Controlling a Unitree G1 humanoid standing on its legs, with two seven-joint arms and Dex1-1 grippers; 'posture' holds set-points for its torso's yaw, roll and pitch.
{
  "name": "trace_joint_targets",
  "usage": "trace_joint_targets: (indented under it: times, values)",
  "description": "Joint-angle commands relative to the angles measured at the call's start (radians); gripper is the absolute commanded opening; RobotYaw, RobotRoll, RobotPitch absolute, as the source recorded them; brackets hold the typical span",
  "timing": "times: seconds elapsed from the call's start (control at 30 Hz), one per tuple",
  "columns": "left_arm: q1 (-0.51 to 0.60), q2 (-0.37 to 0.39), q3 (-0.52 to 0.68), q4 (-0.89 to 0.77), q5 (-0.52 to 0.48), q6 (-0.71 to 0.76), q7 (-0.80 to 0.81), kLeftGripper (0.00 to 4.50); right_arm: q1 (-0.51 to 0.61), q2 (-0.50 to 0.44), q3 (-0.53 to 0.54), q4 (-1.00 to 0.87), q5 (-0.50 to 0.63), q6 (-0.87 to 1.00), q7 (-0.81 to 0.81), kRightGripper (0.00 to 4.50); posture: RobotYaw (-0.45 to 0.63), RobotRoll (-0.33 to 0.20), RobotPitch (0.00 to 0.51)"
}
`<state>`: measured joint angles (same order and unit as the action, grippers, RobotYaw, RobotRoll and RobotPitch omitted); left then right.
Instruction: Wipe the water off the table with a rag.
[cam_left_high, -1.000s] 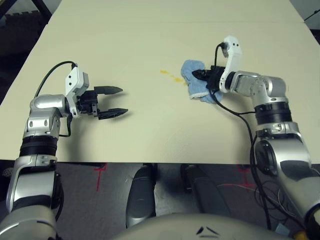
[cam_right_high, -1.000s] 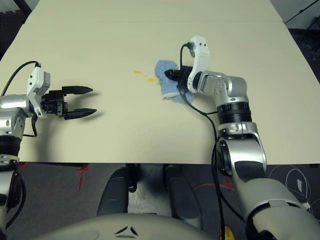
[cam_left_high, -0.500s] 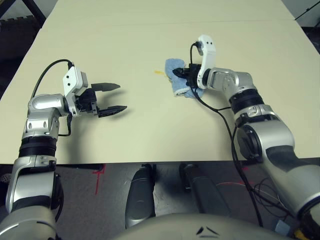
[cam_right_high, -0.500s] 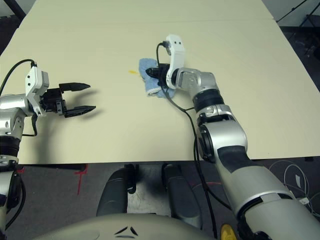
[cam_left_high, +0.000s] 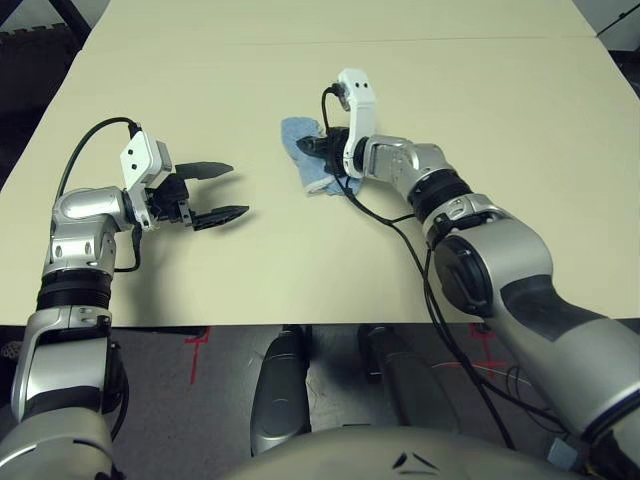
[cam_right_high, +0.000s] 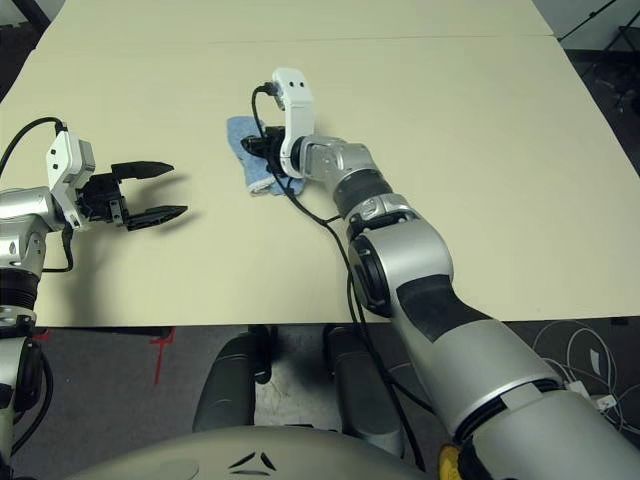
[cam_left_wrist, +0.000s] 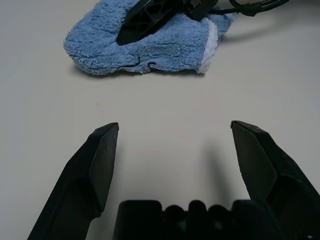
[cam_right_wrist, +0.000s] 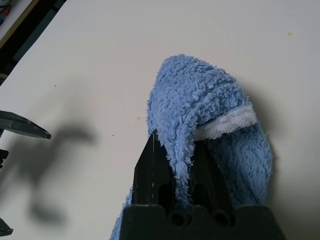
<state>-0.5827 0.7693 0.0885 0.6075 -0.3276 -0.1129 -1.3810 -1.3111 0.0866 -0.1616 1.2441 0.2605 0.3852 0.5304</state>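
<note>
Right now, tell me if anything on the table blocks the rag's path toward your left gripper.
Nothing visible does. The rag is clamped in the right gripper, and bare table lies between it and the open left gripper.

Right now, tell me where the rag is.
The blue rag lies on the table near its middle, pinched in the right tool, with the open left tool off to its left.
</note>
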Motion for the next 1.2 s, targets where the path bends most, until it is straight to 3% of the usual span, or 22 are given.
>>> trace_joint_targets:
  times: [0.03,0.47,0.7,1.0,1.2]
  values:
    - [0.014,0.014,0.006,0.007,0.013,-0.004,-0.003,4.5,0.003,0.005,0.001,0.032,-0.03,-0.011,-0.014,0.05,0.19,0.0,0.272]
    - [-0.029,-0.006,-0.005,0.074,0.037,-0.033,-0.006,4.5,0.095,-0.23,0.06,-0.018,-0.127,0.01,0.077,0.05,0.14,0.0,0.277]
    - [-0.055,-0.016,-0.008,0.108,0.045,-0.049,-0.01,4.5,0.207,-0.378,0.095,-0.163,-0.134,0.115,0.166,0.05,0.13,0.0,0.272]
    - [-0.082,-0.035,-0.011,0.161,0.06,-0.077,-0.012,4.5,0.266,-0.501,-0.033,-0.599,0.055,0.394,0.207,0.04,0.09,0.0,0.256]
    - [-0.124,-0.058,-0.017,0.215,0.077,-0.103,-0.016,4.5,0.231,-0.604,-0.088,-0.708,0.11,0.486,0.173,0.04,0.06,0.0,0.242]
